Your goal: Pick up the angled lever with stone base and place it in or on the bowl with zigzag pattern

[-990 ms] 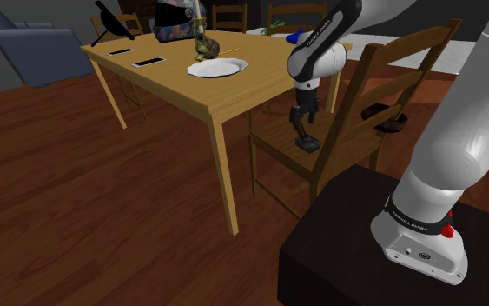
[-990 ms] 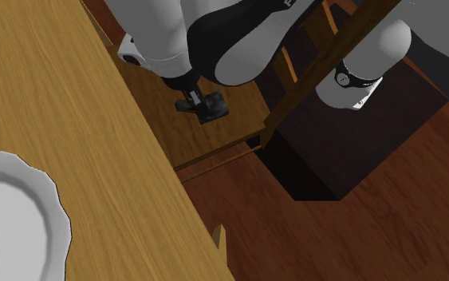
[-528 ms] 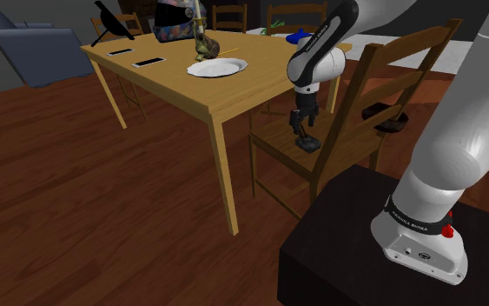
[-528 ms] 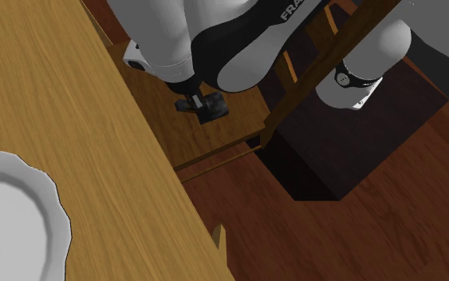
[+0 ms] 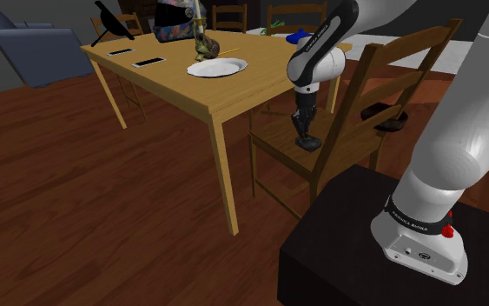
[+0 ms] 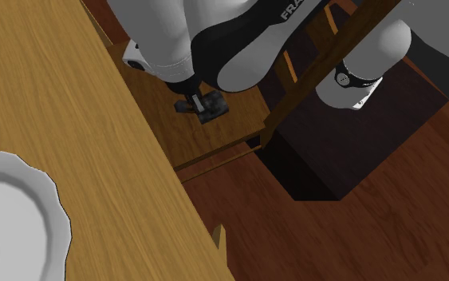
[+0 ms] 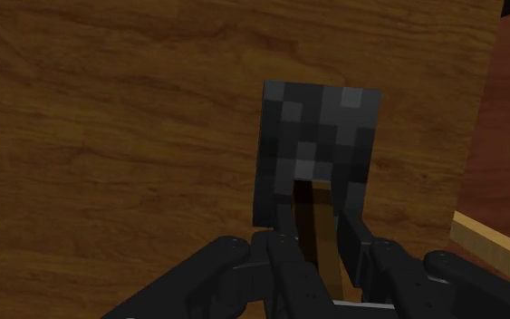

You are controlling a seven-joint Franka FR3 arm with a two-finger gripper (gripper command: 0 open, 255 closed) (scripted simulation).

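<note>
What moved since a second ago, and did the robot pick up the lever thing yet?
The arm's wrist turned a little above the chair seat. The gripper barely shifted; its fingers clasp the angled lever, but the grey stone base rests on the seat as before, not lifted. The table and white plate stayed put.

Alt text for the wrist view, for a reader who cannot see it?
The black gripper clasps a brown lever between its two fingers, right at the lever's dark grey, mottled stone base. A wooden chair seat lies beneath them.
</note>
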